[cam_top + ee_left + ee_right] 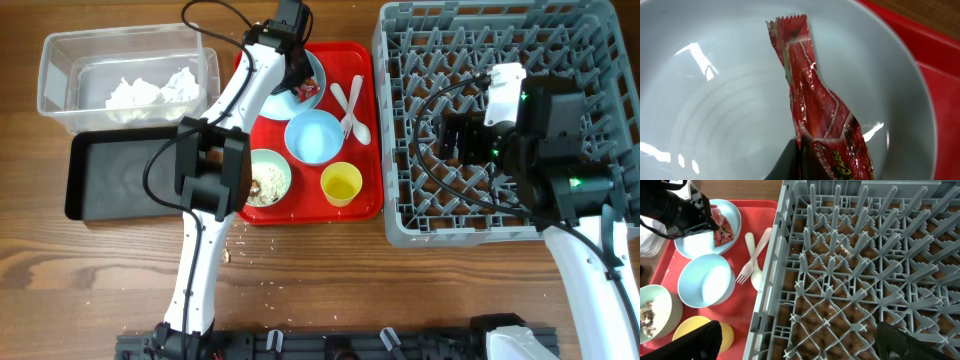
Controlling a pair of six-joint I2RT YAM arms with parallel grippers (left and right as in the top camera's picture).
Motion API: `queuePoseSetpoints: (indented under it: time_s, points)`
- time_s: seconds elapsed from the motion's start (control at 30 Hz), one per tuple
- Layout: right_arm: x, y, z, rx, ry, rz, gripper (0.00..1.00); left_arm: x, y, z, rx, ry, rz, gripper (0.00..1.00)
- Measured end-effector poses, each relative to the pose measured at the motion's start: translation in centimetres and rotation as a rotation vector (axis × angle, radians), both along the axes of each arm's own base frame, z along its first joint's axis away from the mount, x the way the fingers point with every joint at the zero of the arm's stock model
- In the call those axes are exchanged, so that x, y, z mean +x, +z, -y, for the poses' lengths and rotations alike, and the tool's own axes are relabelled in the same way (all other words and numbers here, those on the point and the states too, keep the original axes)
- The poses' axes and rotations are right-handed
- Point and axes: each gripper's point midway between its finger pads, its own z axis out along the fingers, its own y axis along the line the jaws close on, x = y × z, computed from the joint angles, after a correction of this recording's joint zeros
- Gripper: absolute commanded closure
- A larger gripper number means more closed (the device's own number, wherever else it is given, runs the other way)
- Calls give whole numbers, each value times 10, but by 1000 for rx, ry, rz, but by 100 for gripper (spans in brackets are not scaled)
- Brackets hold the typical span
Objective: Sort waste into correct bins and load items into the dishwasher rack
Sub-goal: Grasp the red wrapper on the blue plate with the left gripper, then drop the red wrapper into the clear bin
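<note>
At the far end of the red tray [368, 130], the left hand [296, 72] sits low over the light blue plate [715, 100], its dark fingers closed narrowly on the near end of the red-and-white wrapper [815, 100]. The rest of the wrapper stretches out above the plate's ridged bottom. Just right of the plate lie the pieces of white plastic cutlery [756, 255], crossed over each other on the tray. Nearer, an empty pale blue bowl [313, 136] stands in the middle of the tray. A second bowl [268, 178] at the near left corner holds rice-like grains and brown scraps, and the yellow cup [341, 184] is to its right. Left of the tray, the clear tub [60, 90] holds crumpled white tissue [150, 90], and the black tray [85, 180] lies just in front of it. A few loose grains [250, 262] dot the wooden surface [400, 290] near the tray's front edge. To the right, the right hand [797, 327] hangs above the grey dishwasher rack [400, 225] with its fingers spread wide and nothing between them.
</note>
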Motion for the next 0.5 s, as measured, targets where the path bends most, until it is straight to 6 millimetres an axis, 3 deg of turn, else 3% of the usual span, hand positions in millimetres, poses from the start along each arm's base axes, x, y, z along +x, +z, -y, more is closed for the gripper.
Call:
queuePoseSetpoints:
  time_s: [0.33,0.43,0.5]
  points:
    - [0,0,0,0,0,0,0,-10,10,-35,107,22,-42,96]
    - [0,0,0,0,0,0,0,-13,45,-57,104,56,-24,96]
    - [0,0,0,0,0,0,0,-14,97,-80,89,99,37,96]
